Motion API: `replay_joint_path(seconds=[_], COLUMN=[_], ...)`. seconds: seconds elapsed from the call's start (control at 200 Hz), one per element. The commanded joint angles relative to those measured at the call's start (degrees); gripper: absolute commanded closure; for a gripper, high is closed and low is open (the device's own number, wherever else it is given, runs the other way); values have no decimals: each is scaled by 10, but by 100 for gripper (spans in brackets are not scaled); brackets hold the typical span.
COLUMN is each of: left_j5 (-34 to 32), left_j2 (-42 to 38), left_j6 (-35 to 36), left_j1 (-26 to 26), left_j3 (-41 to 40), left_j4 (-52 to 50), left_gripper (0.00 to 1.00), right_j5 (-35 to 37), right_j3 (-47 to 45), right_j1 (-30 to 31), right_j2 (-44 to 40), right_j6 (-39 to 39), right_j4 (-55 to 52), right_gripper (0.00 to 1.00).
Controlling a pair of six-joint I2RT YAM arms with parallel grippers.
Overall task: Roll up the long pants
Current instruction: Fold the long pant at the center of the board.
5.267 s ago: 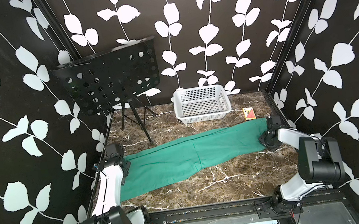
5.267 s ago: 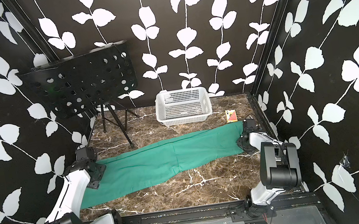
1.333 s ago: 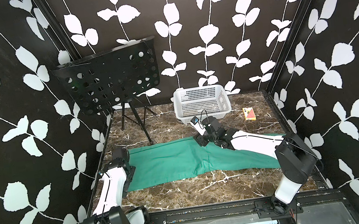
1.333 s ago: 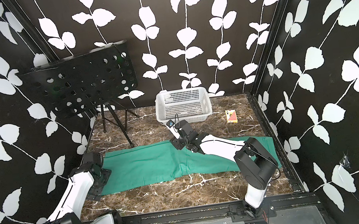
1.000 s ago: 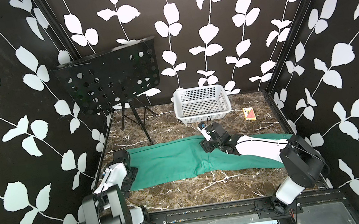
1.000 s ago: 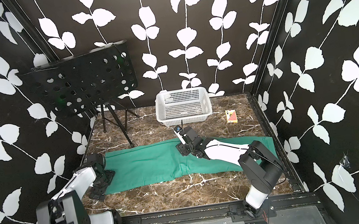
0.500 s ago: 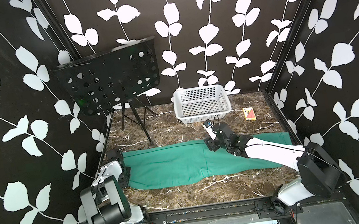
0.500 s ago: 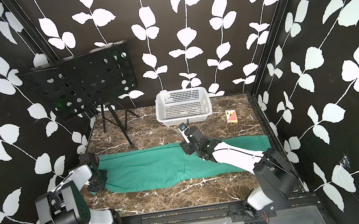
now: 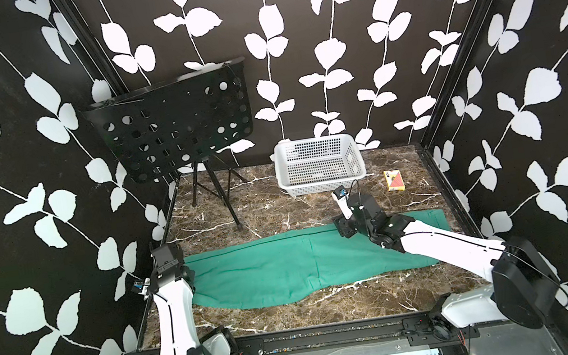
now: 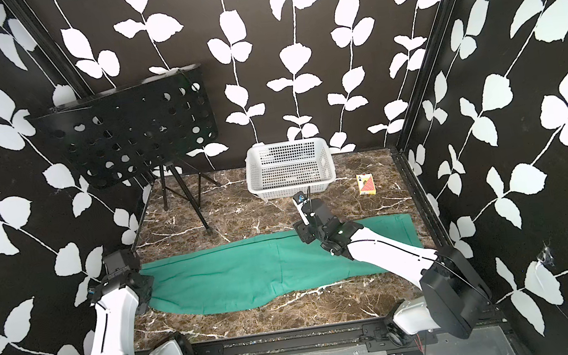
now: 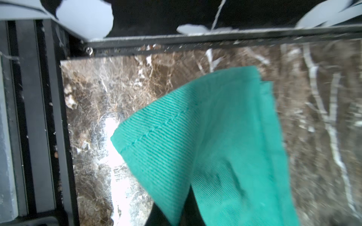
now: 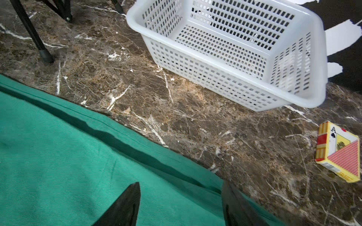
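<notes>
The left gripper [image 11: 170, 213] is clamping shut on a stitched hem corner of the long pants [image 9: 287, 264], holding that finely ribbed teal twill raised above the glossy, white-veined brown marble counter [image 9: 294, 313]. From this gripper the soft trousers are stretching flat in one long band toward the right gripper [image 12: 181, 185]. Its two black, tapered fingers [image 12: 125, 203] are standing apart, one over the cloth and the other at its seamed far edge. Just beyond the right gripper a white slotted plastic basket [image 12: 215, 78] is sitting, with a small red-and-yellow card box [image 12: 338, 150] off to its right. Beyond the left gripper a black perforated music stand [image 9: 173, 126] is standing on a tripod.
</notes>
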Motion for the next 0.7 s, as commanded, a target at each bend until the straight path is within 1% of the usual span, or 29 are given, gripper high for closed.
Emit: replay_joint_path(seconds=[0.0,0.045,0.085,0.16,0.295,0.44,0.495,0.575,0.695], left_j5=[26,45,50,42,71,78,78,70,41], left_j2=[-31,-40,-47,-60,-86,-108,-106,-93,-42], left_j6=[42,45,43,31,-7,-55,-75,-102,-129], left_j1=[-3,-19,-41,-101,-165,-240,-273,-335,-435], left_j3=[23,34,44,67,92,109,114,124,156], left_j4=[-29,-31,-35,-52,-65,-59,-48,-23,24], left_gripper=[100,100,100,100,100,100,100,100,100], right_j5=[13,15,19,25,30,34,35,35,20], right_j3=[-14,-14,-14,-14,-5,18,27,44,67], right_j1=[-17,-23,-27,-34,-46,-62,-71,-85,-103], right_j2=[-26,-35,-42,-54,-73,-86,-92,-99,-105], right_j6=[36,45,51,59,75,98,108,126,149], right_j4=[-40,-55,-67,-86,-118,-164,-182,-206,-247], right_gripper=[32,32,33,33,34,36,37,39,41])
